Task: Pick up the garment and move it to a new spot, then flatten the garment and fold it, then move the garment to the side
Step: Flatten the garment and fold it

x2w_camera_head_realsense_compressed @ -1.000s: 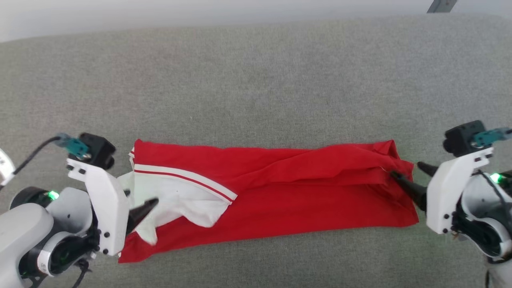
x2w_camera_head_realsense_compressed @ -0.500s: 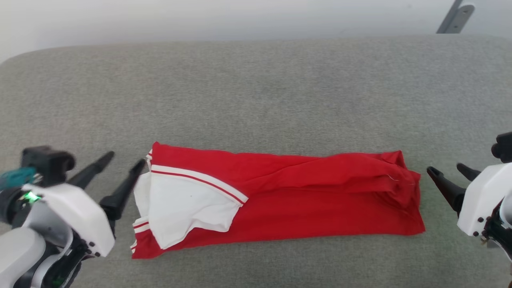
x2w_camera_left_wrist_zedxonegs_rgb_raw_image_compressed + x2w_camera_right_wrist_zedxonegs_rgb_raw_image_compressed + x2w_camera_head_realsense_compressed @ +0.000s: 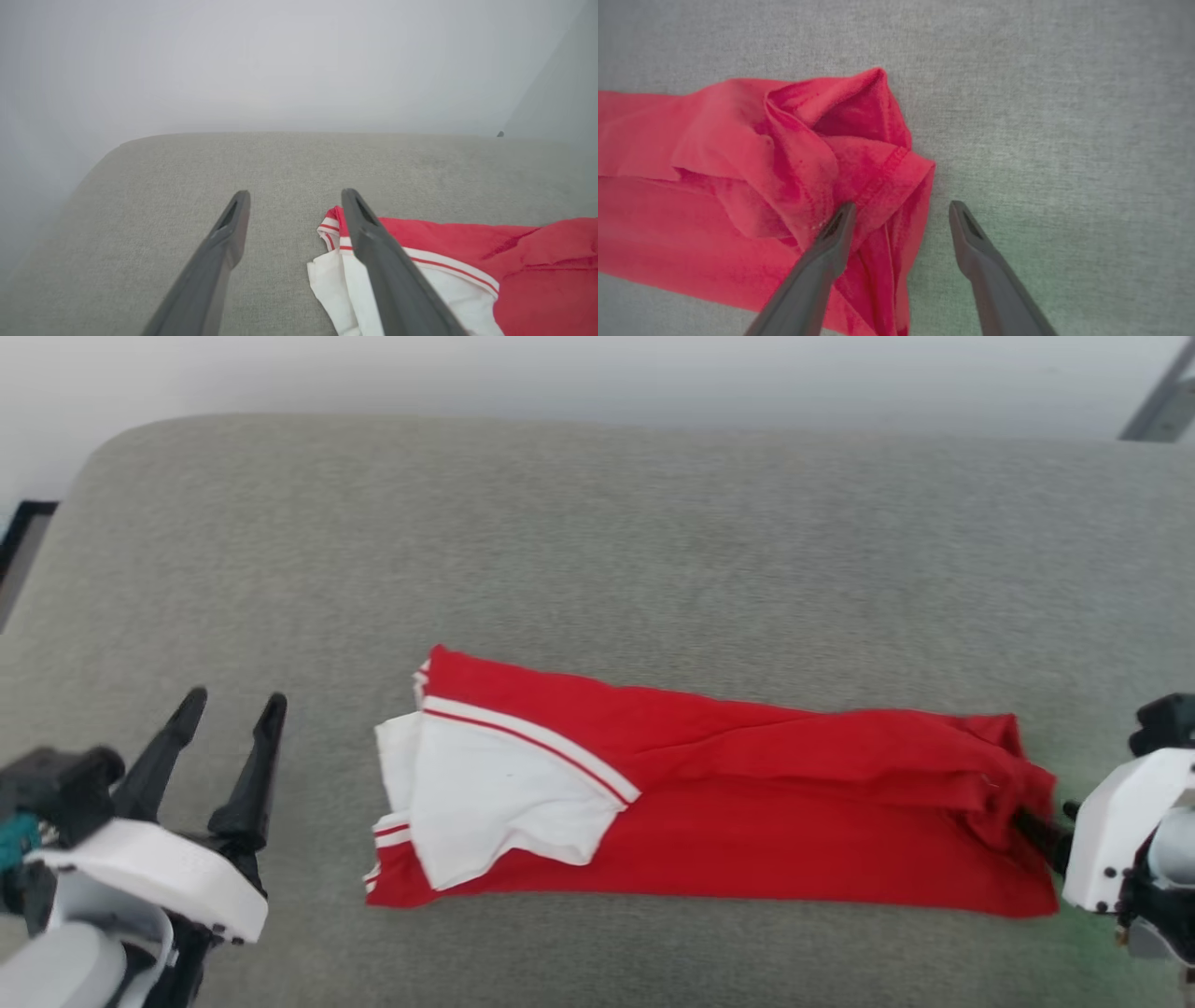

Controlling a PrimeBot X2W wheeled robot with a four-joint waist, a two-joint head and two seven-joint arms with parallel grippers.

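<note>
Left gripper (image 3: 233, 702) and right gripper (image 3: 901, 207) gape empty; the limp, light garment (image 3: 747, 803) seems best pinched at its end hems.

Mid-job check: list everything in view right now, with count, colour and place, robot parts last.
garment: one, bright red with a white, striped left end, lying as a long strip on the cushion.
cushion: one, grey fabric, under everything.
wall: one, pale, behind the cushion.
bar: one, grey, top right corner of the head view.
left gripper: one, dark fingers, open, left of the garment and clear of it.
right gripper: one, dark fingers, open, at the garment's right end, one finger over the cloth and the other over bare cushion.
</note>
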